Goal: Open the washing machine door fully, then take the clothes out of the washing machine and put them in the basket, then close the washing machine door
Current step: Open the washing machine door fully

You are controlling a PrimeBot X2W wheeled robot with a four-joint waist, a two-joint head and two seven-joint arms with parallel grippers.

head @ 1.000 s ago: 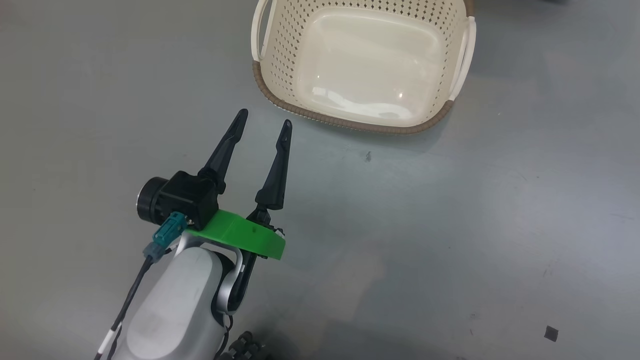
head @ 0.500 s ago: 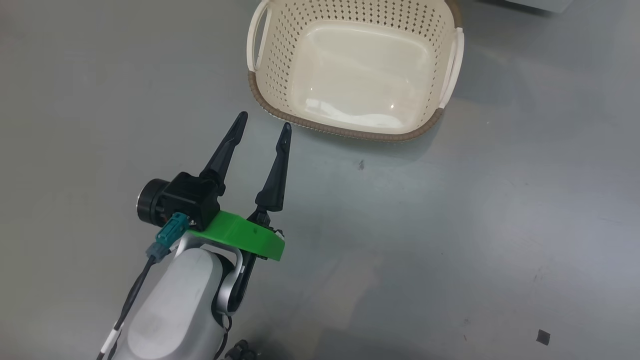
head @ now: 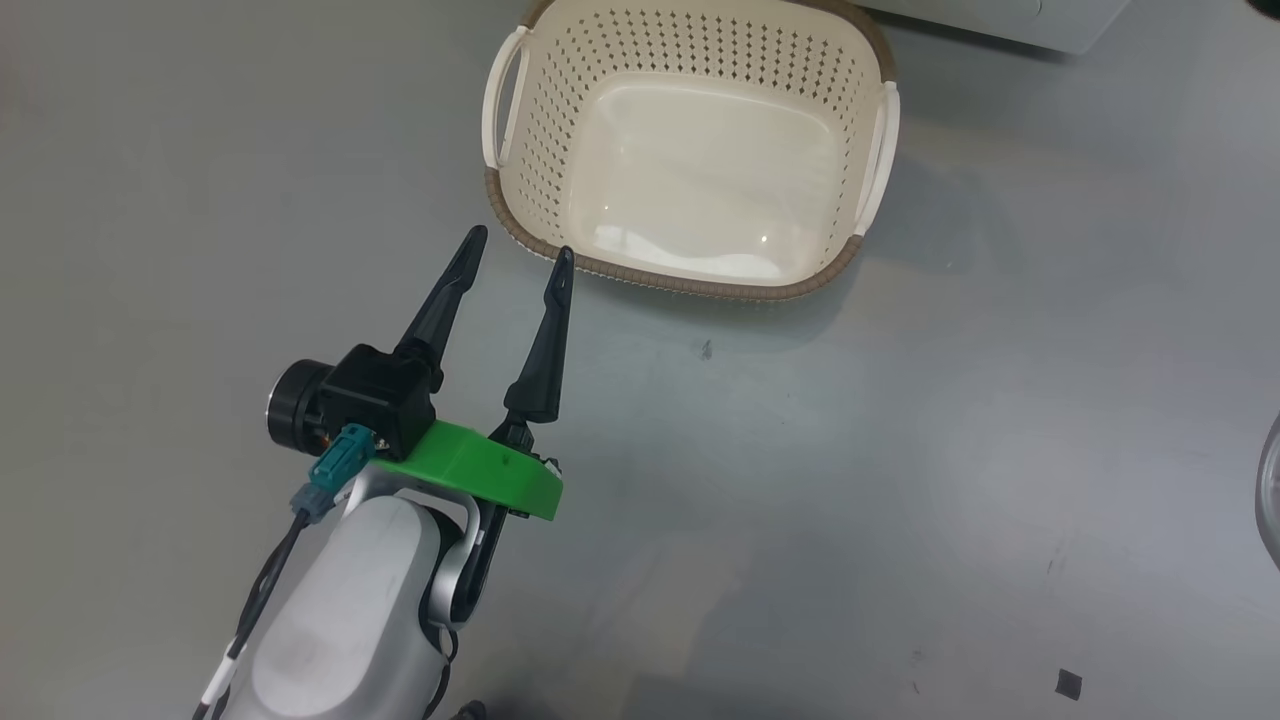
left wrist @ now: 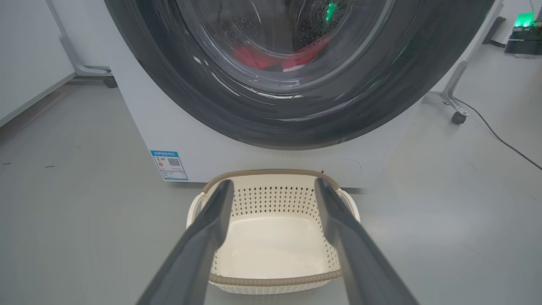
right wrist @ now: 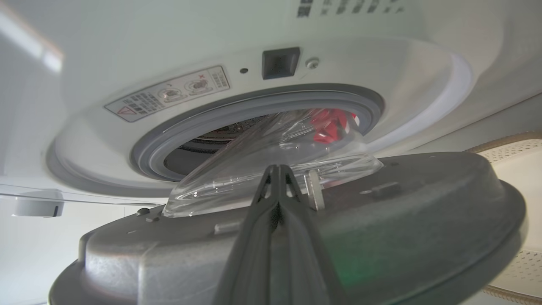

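Now left pincer spread empty near the basket; right pincer closed at the washing machine door.

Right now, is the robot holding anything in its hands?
No. The left hand is open and empty; the right hand is shut on nothing, beside the door.

Head cam has tipped up a bit: the basket now shows more of its far rim, a white corner of the washing machine pokes in up top, and part of the right arm edges in at the right. One fingertip of the left gripper now overlaps the basket's near rim.
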